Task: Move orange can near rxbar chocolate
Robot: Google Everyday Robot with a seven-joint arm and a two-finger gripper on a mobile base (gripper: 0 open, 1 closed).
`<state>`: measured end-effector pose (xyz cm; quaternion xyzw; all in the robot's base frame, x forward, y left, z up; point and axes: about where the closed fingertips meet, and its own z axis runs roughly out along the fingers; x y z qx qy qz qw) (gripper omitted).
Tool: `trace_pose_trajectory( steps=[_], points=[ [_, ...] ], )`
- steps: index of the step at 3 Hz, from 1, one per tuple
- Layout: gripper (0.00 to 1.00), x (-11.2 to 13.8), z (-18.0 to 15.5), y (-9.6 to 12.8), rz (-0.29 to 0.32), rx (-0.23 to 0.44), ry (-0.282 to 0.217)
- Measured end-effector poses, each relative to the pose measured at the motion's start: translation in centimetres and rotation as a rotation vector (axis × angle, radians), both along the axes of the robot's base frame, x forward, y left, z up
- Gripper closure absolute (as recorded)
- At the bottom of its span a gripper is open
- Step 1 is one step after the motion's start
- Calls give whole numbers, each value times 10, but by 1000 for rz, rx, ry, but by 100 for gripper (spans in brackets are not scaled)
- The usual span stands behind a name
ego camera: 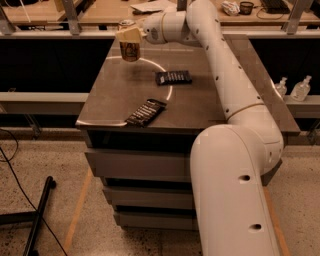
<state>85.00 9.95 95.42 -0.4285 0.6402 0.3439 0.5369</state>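
Observation:
The orange can (130, 51) is at the far left corner of the metal table (200, 107), upright, its silver top showing above the fingers. My gripper (129, 35) reaches in from the right and is shut on the can's upper part, holding it just above the tabletop. The rxbar chocolate (145, 112), a flat black wrapper, lies near the table's front edge, well in front of the can. My white arm (220, 65) crosses over the table's right side.
A blue bar wrapper with white text (173, 77) lies mid-table between the can and the black bar. Two clear bottles (292, 89) stand at the right. A wooden bench (100, 12) runs behind the table. Cables and a black stand (37, 220) are on the floor at left.

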Motion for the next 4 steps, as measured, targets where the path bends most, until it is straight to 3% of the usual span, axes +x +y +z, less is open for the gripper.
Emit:
trace_pose_trajectory(
  steps=[2,3,4],
  points=[
    [100,-63,25,-40,66,-142,-17],
    [100,-104,-11,-44,103,-172,14],
    [100,-132,-37,-33,161,-127,50]
  ],
)
